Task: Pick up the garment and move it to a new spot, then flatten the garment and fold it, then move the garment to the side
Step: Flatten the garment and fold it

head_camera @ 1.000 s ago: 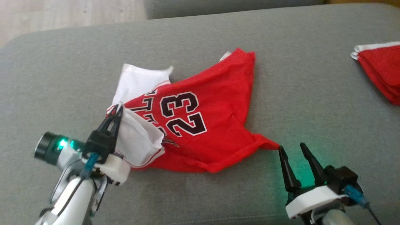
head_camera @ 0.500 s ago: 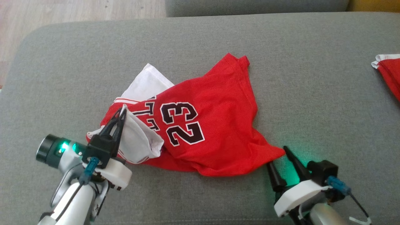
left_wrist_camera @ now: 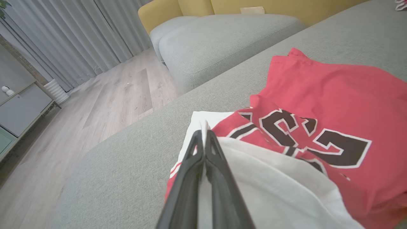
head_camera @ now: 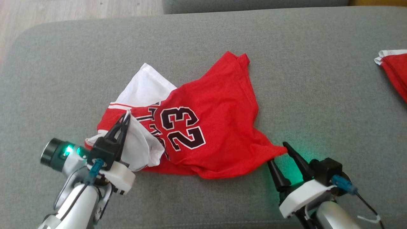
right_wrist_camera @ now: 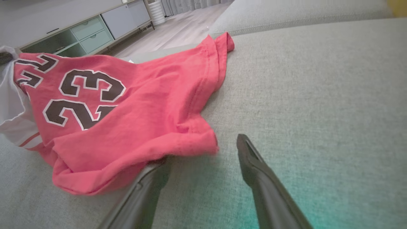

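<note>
The garment (head_camera: pixel 219 127) is a red jersey with a black "23" and white parts, lying crumpled on the grey cushion (head_camera: pixel 318 79). My left gripper (head_camera: pixel 125 115) is at its lower left, shut on a white fold of the garment (left_wrist_camera: pixel 318 95), and its closed fingertips (left_wrist_camera: pixel 203 133) pinch that cloth. My right gripper (head_camera: pixel 277 153) stands open at the jersey's lower right corner. In the right wrist view the garment (right_wrist_camera: pixel 127 105) has its red corner lying between the fingers of the right gripper (right_wrist_camera: pixel 203 152), and the left finger's tip is tucked under the cloth.
Another red and white garment (head_camera: pixel 394 70) lies at the cushion's right edge. Wooden floor (head_camera: pixel 63 9) shows beyond the far left edge. A second grey cushion (left_wrist_camera: pixel 222 35) stands behind, and a low cabinet (right_wrist_camera: pixel 79 31) is across the room.
The camera has shifted a little. My right gripper has moved in to the jersey's red corner, one finger now under it. The left gripper keeps its hold on the white fold.
</note>
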You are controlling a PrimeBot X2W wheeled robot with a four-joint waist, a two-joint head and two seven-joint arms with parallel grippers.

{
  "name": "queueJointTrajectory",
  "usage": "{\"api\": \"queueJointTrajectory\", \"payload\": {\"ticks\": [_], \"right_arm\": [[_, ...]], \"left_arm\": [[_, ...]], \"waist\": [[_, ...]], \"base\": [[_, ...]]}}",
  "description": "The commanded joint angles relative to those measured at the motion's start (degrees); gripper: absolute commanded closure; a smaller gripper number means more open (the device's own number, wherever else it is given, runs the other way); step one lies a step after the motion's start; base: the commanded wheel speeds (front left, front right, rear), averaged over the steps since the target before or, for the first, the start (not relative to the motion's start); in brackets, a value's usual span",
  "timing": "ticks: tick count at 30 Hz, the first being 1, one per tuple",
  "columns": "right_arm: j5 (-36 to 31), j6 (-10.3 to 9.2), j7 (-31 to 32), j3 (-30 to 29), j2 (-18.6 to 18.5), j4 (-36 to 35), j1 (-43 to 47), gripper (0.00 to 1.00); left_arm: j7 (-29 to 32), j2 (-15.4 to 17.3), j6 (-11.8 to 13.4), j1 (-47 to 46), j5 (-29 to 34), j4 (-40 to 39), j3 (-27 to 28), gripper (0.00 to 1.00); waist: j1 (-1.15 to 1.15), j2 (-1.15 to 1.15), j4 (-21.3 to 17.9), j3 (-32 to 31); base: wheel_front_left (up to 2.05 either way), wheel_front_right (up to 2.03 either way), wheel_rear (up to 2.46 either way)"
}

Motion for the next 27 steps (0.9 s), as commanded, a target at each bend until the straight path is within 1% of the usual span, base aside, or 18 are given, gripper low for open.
{"api": "queueJointTrajectory", "payload": {"ticks": [1,4,7,9,14,18,22,27], "right_arm": [[-0.54,-0.05,-0.23,1.07,-0.66,-2.23,-0.90,0.05],[-1.30,-0.05,-0.23,1.65,-1.37,-3.66,-0.01,0.13],[-2.17,-0.05,-0.23,2.27,-2.12,-4.85,0.67,0.13],[-2.43,-0.05,-0.23,2.73,-2.42,-5.56,1.11,0.16],[-3.25,-0.05,-0.23,4.32,-3.34,-6.36,1.46,0.16],[-5.13,-0.05,-0.23,5.83,-4.62,-6.89,1.61,0.15],[-8.03,-0.05,-0.23,6.41,-5.95,-8.16,1.93,0.09],[-10.91,-0.05,-0.23,7.16,-7.44,-9.37,2.44,0.09]], "left_arm": [[-0.47,1.22,-0.10,-3.40,-0.40,-1.23,2.22,1.00],[-0.61,1.21,0.00,-4.01,-0.39,-0.30,2.03,1.00],[-0.82,1.20,0.08,-4.51,-0.45,0.52,1.84,1.00],[-0.95,1.22,0.15,-4.71,-0.49,1.01,1.72,1.00],[-1.07,1.33,0.26,-4.93,-0.66,1.85,1.51,1.00],[-1.28,1.28,0.27,-5.10,-0.91,2.61,1.19,1.00],[-1.44,1.20,0.30,-5.07,-1.09,3.11,0.75,1.00],[-1.52,1.08,0.38,-4.94,-1.36,3.43,0.25,1.00]], "waist": [[0.00,0.00,0.01,0.01],[0.00,0.00,0.00,0.04],[0.00,0.00,-0.04,-0.04],[0.00,0.00,-0.10,-0.13],[0.00,0.00,-0.20,-0.32],[0.00,0.00,0.00,-0.56],[0.00,0.00,0.45,-0.84],[0.00,0.00,1.00,-1.09]], "base": [[0.00,0.00,0.00],[0.00,0.00,0.00],[0.00,0.00,0.00],[0.00,0.00,0.00],[0.00,0.00,0.00],[0.00,0.00,0.00],[0.00,0.00,0.00],[0.00,0.00,0.00]]}}
